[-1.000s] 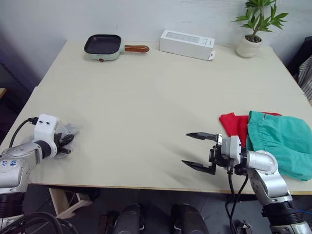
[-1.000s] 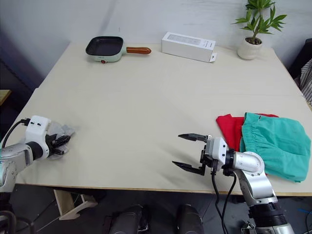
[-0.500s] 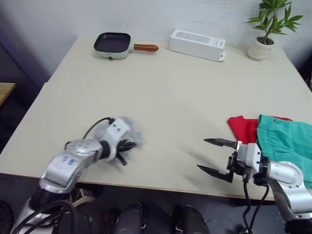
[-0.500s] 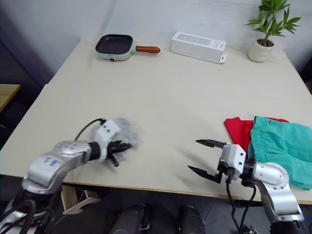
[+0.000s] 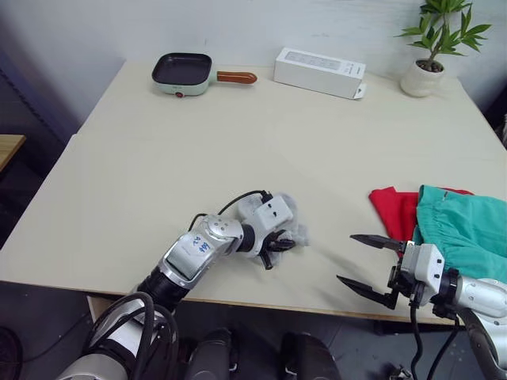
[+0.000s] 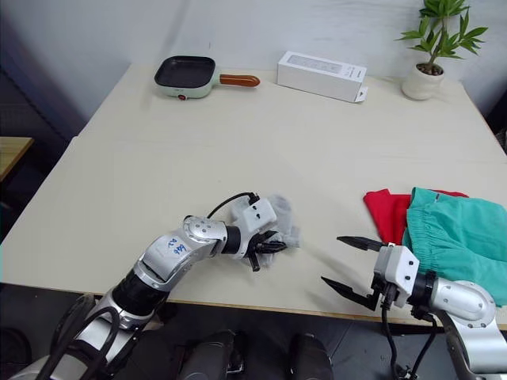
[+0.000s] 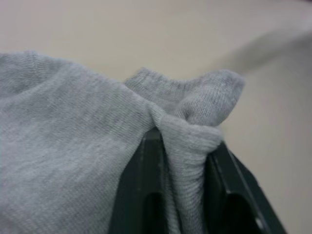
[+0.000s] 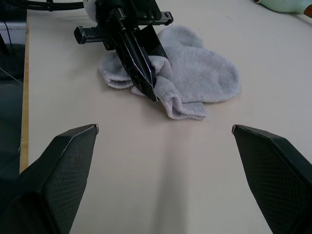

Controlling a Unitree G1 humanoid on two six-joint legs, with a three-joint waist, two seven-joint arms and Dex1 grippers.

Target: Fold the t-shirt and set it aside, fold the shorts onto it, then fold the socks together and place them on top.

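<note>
Left eye view: the left gripper (image 5: 279, 243) is clamped on the socks (image 5: 291, 227), a small grey bundle resting on the table (image 5: 238, 142) near its front edge, well to the left of the t-shirt (image 5: 392, 207). The bundle is crumpled, so its long axis is hard to read. The shorts (image 5: 463, 229) lie on top of the t-shirt, to the right of the socks; the shorts' gathered waistband faces the socks, and the red cloth sticks out from under it towards them. The right gripper (image 5: 372, 264) hovers between the socks and the t-shirt, fingers spread wide, pointing at the socks. Far behind the socks stand a frying pan (image 5: 184, 73), a white box (image 5: 319, 71) and a potted plant (image 5: 432, 47).

Left wrist view: a fold of grey knit is pinched between the two black fingers (image 7: 146, 195), the rest of the socks spreading away to one side.

Right wrist view: the socks (image 8: 195, 78) lie flat, stretching away from the left gripper (image 8: 146, 80), which bites their near edge; the right gripper's own fingertips (image 8: 73, 146) stand far apart.
</note>
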